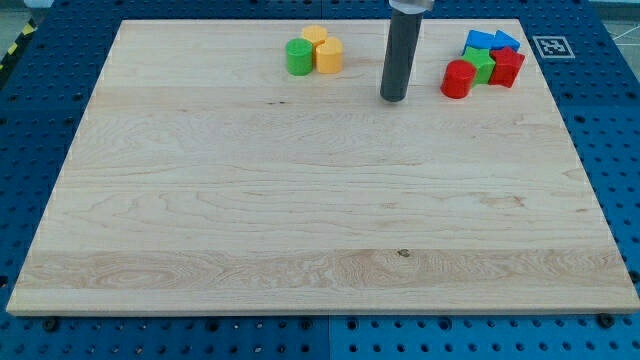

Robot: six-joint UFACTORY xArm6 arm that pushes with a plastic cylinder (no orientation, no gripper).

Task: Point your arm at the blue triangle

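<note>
The blue triangle (pixel 507 41) lies at the view's top right, beside another blue block (pixel 481 41), in a tight cluster with a green block (pixel 481 63), a red block (pixel 507 67) and a red cylinder (pixel 458 79). My tip (pixel 393 99) rests on the board to the left of this cluster, about a block's width left of the red cylinder and apart from it. The rod rises straight up out of the view's top.
A green cylinder (pixel 298 57) and two yellow blocks (pixel 329 55) (pixel 314 38) sit together at the view's top, left of my tip. The wooden board (pixel 300 220) lies on a blue perforated table. A marker tag (pixel 551 46) lies past the board's top right corner.
</note>
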